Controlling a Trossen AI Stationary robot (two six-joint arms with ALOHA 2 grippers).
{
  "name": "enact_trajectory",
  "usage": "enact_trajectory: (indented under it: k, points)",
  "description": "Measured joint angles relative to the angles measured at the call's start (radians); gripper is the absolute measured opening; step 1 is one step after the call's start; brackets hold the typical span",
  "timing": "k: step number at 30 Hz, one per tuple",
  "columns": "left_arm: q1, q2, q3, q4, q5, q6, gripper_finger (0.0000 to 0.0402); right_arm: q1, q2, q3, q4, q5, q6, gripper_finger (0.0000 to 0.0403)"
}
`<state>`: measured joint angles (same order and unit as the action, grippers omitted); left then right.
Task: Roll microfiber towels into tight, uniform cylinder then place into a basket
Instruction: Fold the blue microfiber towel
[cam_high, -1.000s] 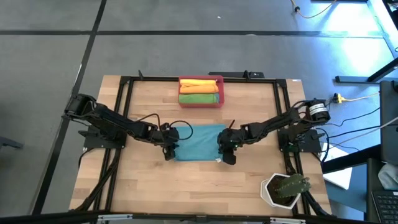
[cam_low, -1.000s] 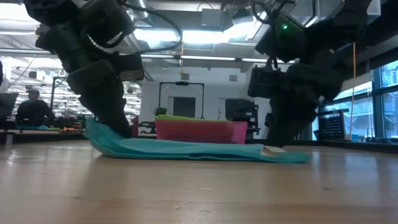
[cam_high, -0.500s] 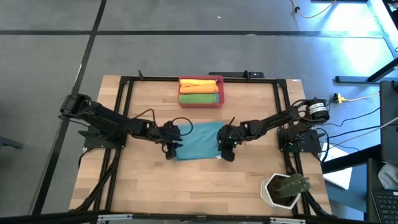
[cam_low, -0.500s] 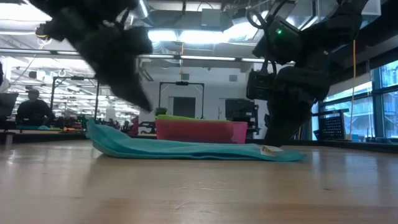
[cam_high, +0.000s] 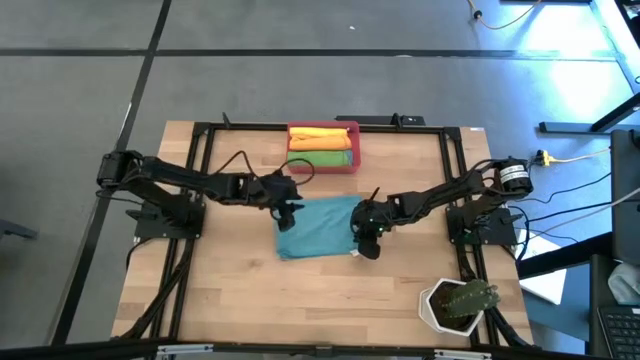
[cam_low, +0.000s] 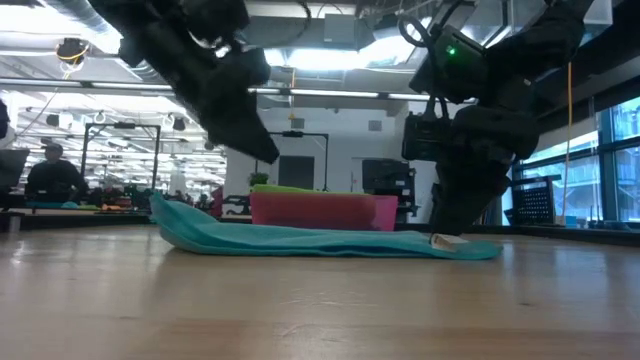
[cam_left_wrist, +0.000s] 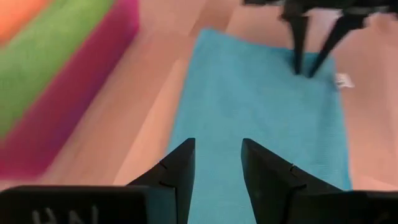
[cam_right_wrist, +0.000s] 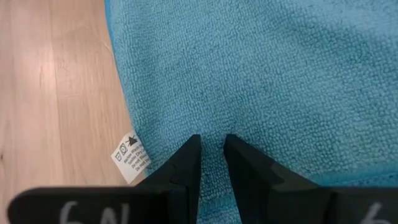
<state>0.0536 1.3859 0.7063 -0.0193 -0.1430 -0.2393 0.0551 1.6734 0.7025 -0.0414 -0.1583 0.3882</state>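
Wooden worktop (cam_high: 230, 290), seen from above: teal towel (cam_high: 318, 228) flat at centre, long axis left–right, basket (cam_high: 355, 150) beyond its far edge. Right gripper (cam_high: 366, 238) pins the towel's right end, jaws narrow. Left gripper (cam_high: 288, 200) hovers over the far-left corner, jaws part-open, empty.

Overhead, table-level, two wrist views

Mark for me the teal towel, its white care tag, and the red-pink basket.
Teal microfiber towel (cam_high: 318, 228), high view, centre of the cloth.
White care tag (cam_right_wrist: 130, 157), right wrist view, middle of the label.
Red-pink plastic basket (cam_low: 385, 213), low view, front wall.
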Motion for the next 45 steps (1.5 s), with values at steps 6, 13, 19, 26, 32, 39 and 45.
enact_trajectory:
  k: [6,13,19,26,32,39,45]
  points:
    - [-0.004,0.052,0.0,-0.077,0.003,-0.041,0.0119,0.0,-0.002,0.002,-0.033,0.0,0.0,0.008]
    - [0.001,0.169,0.0,-0.145,-0.004,-0.066,0.0119,0.001,-0.002,0.003,-0.044,0.02,0.0,0.008]
    - [0.022,0.237,0.005,-0.179,-0.004,-0.068,0.0119,0.0,-0.003,0.003,-0.075,0.03,0.0,0.008]
    - [0.013,0.226,0.005,-0.205,0.062,-0.101,0.0119,0.0,-0.004,0.003,-0.103,0.026,0.0,0.008]
    - [-0.063,0.22,0.003,-0.211,0.187,-0.145,0.0119,0.0,0.0,0.067,-0.23,0.033,-0.032,0.008]
    - [-0.177,0.222,0.001,-0.18,0.27,-0.204,0.0119,-0.023,0.006,0.211,-0.487,0.168,-0.131,0.0081]
    - [-0.262,0.223,0.008,-0.109,0.368,-0.166,0.0119,-0.037,0.004,0.303,-0.645,0.316,-0.128,0.0081]
